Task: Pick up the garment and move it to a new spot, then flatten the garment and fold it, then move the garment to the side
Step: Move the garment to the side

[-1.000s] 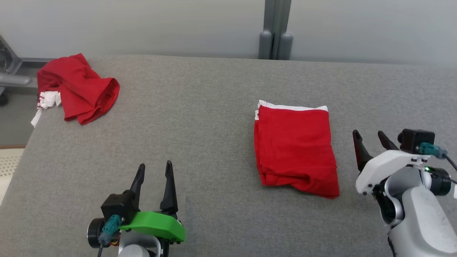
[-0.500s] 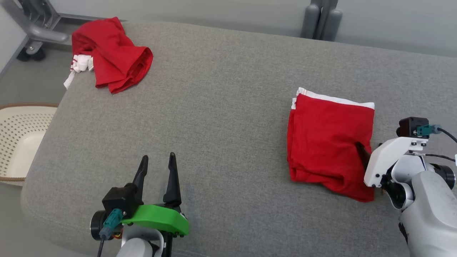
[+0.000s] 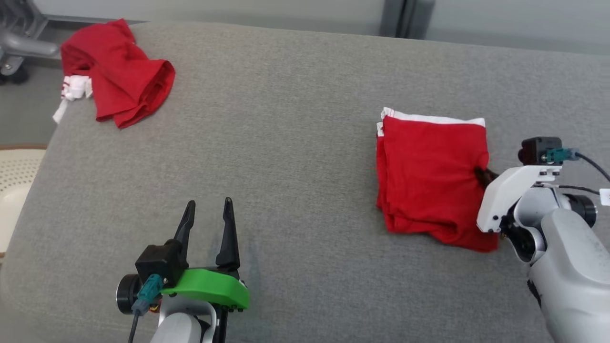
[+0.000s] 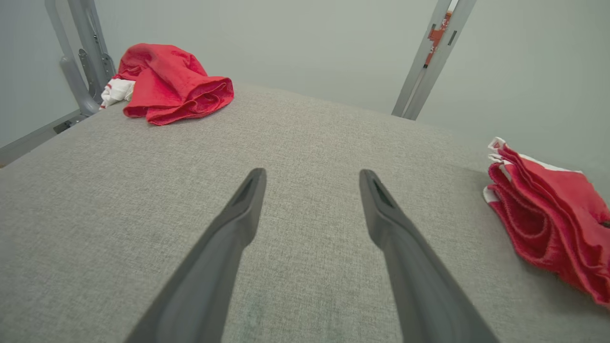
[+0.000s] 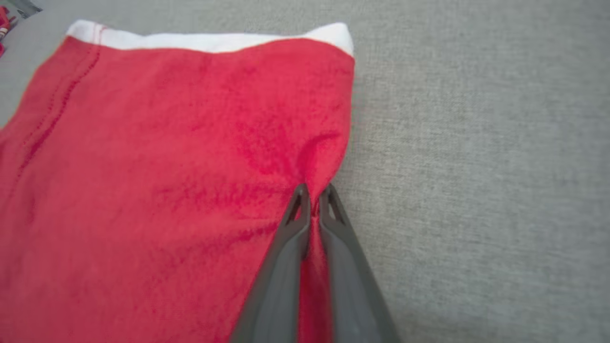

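A folded red garment (image 3: 429,176) with a white waistband lies on the right of the grey table (image 3: 286,143); it also appears at the right edge as the garment (image 4: 548,214) and as the garment (image 5: 167,181). My right gripper (image 3: 482,175) is shut on the garment's right edge, and a fold of red cloth is pinched between the tips of the right gripper (image 5: 312,193). My left gripper (image 3: 207,209) stands open near the front of the table with nothing between the jaws of the left gripper (image 4: 312,176).
A second, crumpled red garment (image 3: 116,71) with white trim lies at the far left corner of the table, seen too as the crumpled garment (image 4: 174,83). A cream perforated basket (image 3: 14,181) sits on the floor left of the table. A grey post (image 3: 402,16) stands behind.
My right gripper moved left onto the folded garment's right edge and shut on it. The head camera has shifted. The left gripper stays open in place.
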Controlling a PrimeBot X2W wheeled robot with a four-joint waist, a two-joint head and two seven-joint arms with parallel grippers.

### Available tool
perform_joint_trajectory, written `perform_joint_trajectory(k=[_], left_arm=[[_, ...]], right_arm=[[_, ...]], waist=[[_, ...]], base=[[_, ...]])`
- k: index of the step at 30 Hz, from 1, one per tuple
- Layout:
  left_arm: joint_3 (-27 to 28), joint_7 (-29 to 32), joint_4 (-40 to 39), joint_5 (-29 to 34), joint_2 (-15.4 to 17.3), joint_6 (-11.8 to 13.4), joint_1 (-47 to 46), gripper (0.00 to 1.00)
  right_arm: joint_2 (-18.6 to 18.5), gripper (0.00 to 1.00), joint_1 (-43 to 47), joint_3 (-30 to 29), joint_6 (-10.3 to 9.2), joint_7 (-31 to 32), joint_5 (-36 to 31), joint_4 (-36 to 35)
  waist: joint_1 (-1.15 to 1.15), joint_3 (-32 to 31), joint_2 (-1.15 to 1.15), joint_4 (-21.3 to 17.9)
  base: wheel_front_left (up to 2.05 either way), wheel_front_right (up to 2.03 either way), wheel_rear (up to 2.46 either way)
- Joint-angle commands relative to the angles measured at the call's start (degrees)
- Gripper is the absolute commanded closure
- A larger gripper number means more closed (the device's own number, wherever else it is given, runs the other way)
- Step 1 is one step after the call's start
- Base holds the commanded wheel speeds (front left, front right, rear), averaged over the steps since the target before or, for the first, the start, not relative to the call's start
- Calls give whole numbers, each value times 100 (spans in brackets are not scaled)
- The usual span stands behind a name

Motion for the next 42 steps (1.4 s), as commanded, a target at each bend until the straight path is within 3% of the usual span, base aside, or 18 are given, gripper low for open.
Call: perform_joint_trajectory(k=[1, 10, 16, 20, 25, 31, 42], left_arm=[[19, -2, -16, 56, 13, -23, -85, 0], [-33, -2, 31, 321, 15, -168, -274, 0], [-84, -2, 119, 484, 26, -260, -456, 0], [-132, -2, 194, 575, 28, -331, -568, 0], [-174, -2, 225, 624, 28, -355, -658, 0], [-114, -2, 154, 652, 37, -328, -707, 0], [-14, -2, -50, 709, 85, -281, -715, 0]], right_arm=[[-153, 100, -96, 25, -10, -109, 11, -16], [-557, 100, -379, 12, -9, -526, 35, 82], [-450, 100, -481, 5, -8, -852, 26, 206], [-310, 100, -571, 30, -8, -1058, 35, 339], [-219, 100, -712, 90, -8, -1313, 57, 543], [-321, 100, -1034, 101, -8, -1584, -60, 867], [-1050, 100, -1862, -257, -9, -1905, -568, 1539]], waist=[[0, 97, 0, -489], [0, 379, 0, -1894], [0, 579, 0, -2662], [0, 654, 0, -2917], [0, 720, 0, -2931], [0, 798, 0, -2619], [0, 1099, 0, -1909]], base=[[0, 0, 0], [0, 0, 0], [0, 0, 0], [0, 0, 0], [0, 0, 0], [0, 0, 0], [0, 0, 0]])
